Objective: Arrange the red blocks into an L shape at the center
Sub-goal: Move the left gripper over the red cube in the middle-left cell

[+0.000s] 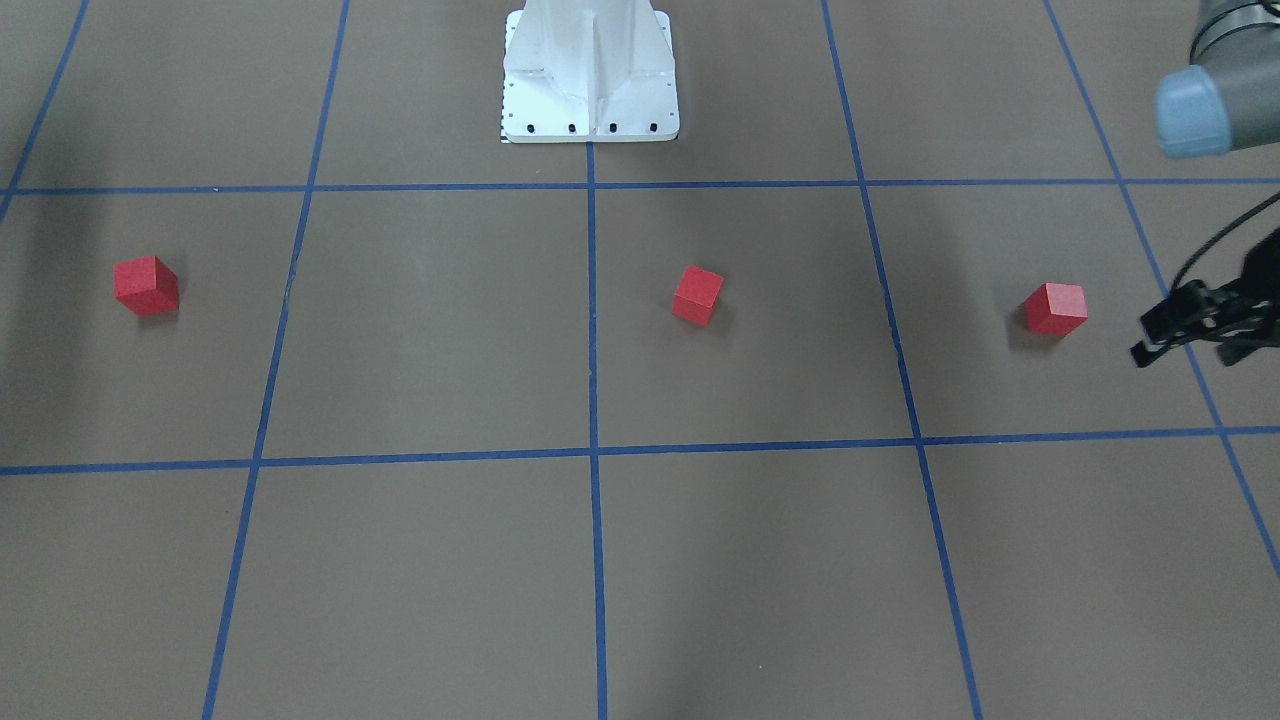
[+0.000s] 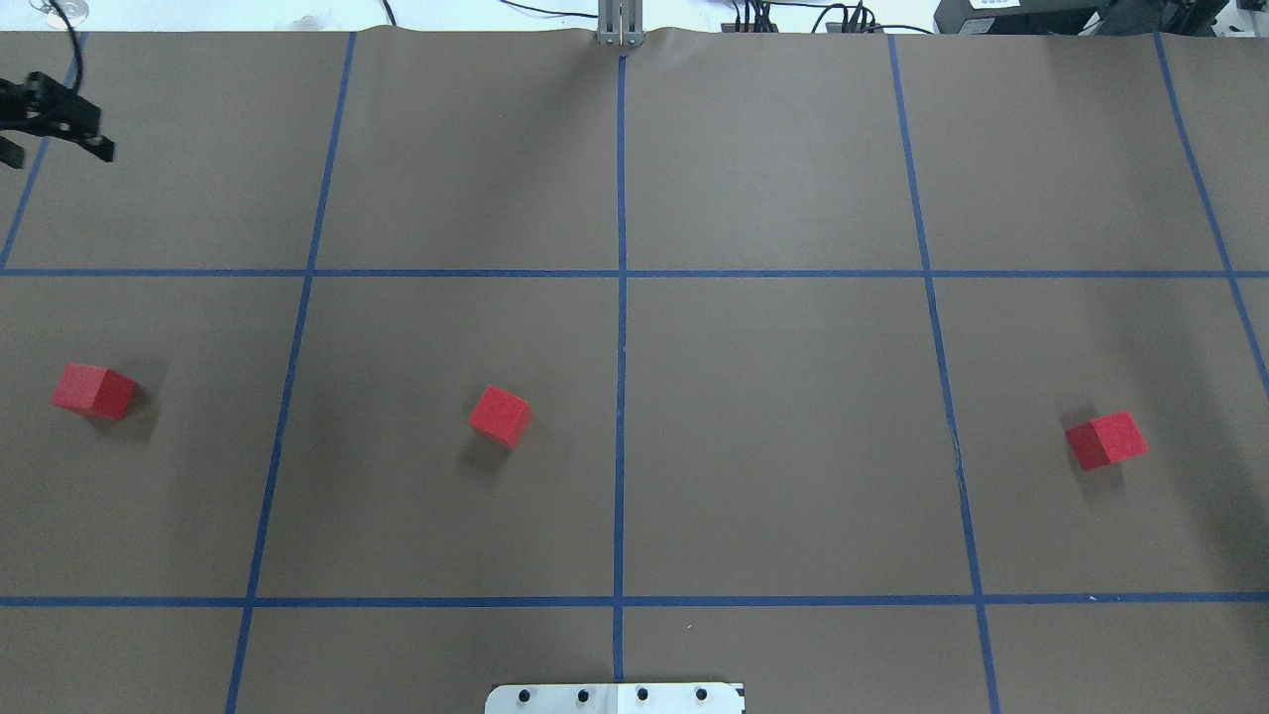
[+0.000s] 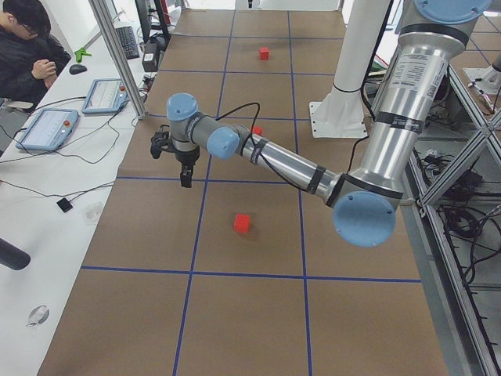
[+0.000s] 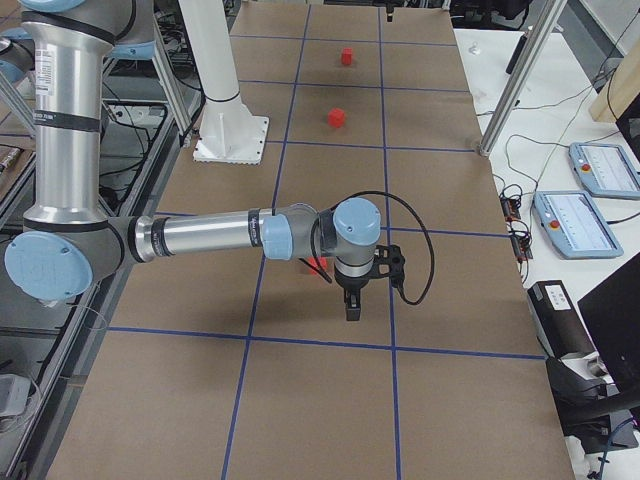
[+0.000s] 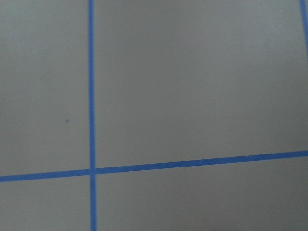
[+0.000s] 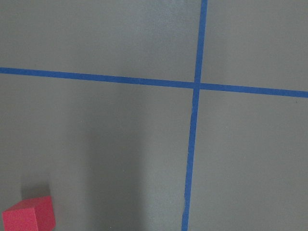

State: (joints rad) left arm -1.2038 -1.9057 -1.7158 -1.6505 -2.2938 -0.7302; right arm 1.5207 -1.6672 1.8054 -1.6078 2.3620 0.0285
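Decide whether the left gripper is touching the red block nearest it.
Apart. The front-facing view shows a strip of bare brown floor between the left gripper and the nearest red block.

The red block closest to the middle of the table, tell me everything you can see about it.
The middle red block is a small plain cube, matte red, with no markings visible. It sits flat on the brown floor, turned at an angle to the grid, a little to the robot's left of the central blue tape line and clear of it. It throws a soft shadow. Only the floor touches it.
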